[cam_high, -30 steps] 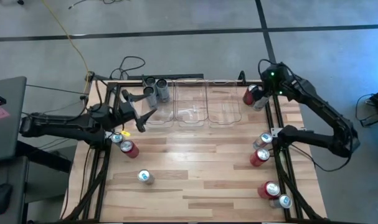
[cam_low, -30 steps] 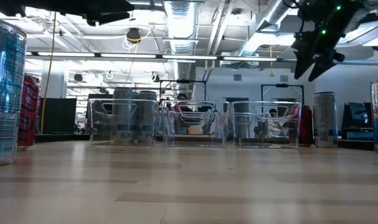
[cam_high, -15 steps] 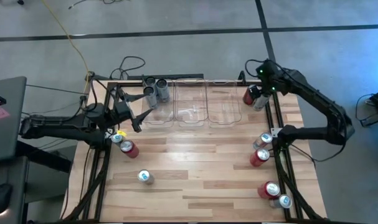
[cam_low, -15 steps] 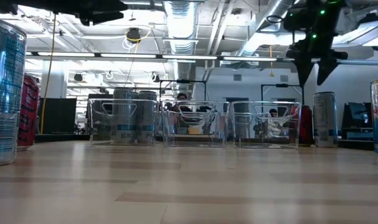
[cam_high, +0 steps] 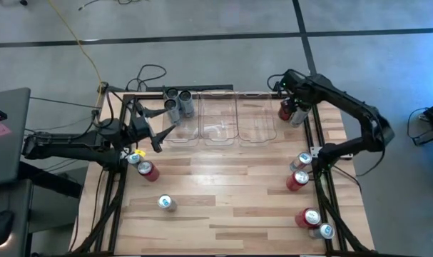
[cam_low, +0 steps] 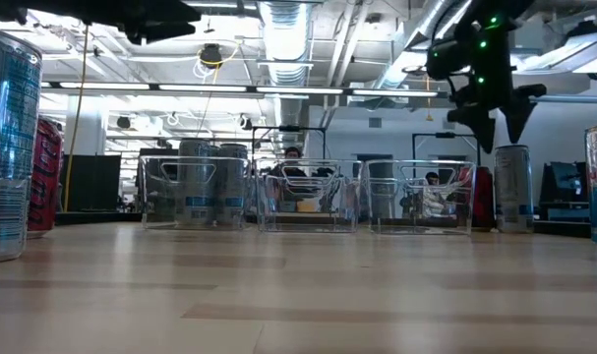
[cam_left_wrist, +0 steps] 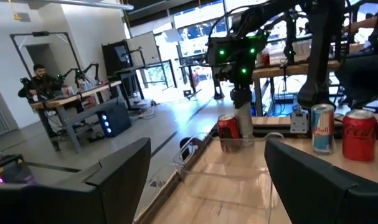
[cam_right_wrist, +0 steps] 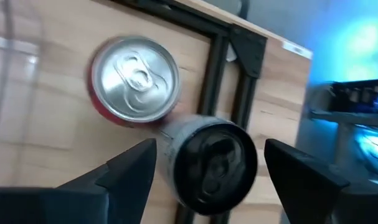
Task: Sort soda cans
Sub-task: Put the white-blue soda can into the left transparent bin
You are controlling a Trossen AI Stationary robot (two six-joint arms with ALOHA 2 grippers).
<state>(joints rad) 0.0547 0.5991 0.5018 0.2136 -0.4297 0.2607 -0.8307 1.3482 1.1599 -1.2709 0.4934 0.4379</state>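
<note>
Two soda cans stand together at the table's far right: a red one (cam_high: 284, 111) (cam_right_wrist: 136, 78) and a dark grey one (cam_high: 297, 118) (cam_right_wrist: 213, 162). My right gripper (cam_high: 292, 106) (cam_low: 505, 133) hangs open just above them, pointing steeply down. In the right wrist view its fingers stand on either side of the grey can, clear of it. My left gripper (cam_high: 159, 135) waits open at the table's left, held level above the wood. Several grey cans (cam_high: 179, 101) stand in the left clear bin (cam_high: 175, 132).
Two more clear bins (cam_high: 220, 130) (cam_high: 257, 128) stand at the far middle. Loose cans stand at the left (cam_high: 134, 158) (cam_high: 146, 170) (cam_high: 165, 203) and along the right edge (cam_high: 304, 160) (cam_high: 296, 180) (cam_high: 309, 218) (cam_high: 324, 230). A black frame rail (cam_right_wrist: 207, 81) runs beside the two cans.
My right gripper has come down, tipping from a shallow slant to point steeply down over the red and grey cans at the far right. The cans have stayed where they were.
</note>
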